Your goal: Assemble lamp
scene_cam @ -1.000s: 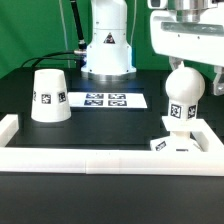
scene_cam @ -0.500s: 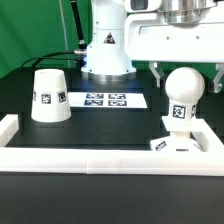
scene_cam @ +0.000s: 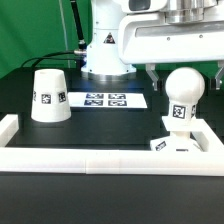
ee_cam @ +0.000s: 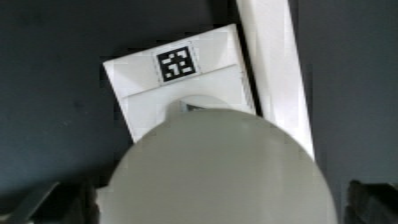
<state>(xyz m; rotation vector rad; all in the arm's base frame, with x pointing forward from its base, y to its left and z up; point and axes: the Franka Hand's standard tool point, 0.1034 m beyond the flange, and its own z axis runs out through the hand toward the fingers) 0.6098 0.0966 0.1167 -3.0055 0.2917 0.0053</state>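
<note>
White and matte, the bulb point(scene_cam: 183, 92) stands upright on the flat square base point(scene_cam: 181, 144), its round top uppermost and a black-and-white tag on its neck; the base lies on the black worktop point(scene_cam: 100, 125) at the exterior view's right, tucked into the corner of the long white rail point(scene_cam: 90, 160) that runs along the front and turns up at both ends; tags show on the base's near edge.

Over the bulb hangs the tool point(scene_cam: 185, 78), its jaws spread wide, one dark finger on each side of the round top and each standing clear of it; it has hold of nothing. From the wrist view the bulb point(ee_cam: 222, 165) fills the lower middle of the picture, with the fingertips point(ee_cam: 43, 203) just showing at the two corners beside it; past the dome the base point(ee_cam: 169, 75) shows one tag on its top face, and its edge lies along the rail point(ee_cam: 270, 60), seemingly touching it.

Well apart, at the exterior view's left, the shade point(scene_cam: 48, 95) sits on the worktop with its narrow end up, tags on its side; between it and the bulb, further back, lies the marker board point(scene_cam: 105, 100), flat, with the arm's white pedestal point(scene_cam: 106, 45) behind it.
</note>
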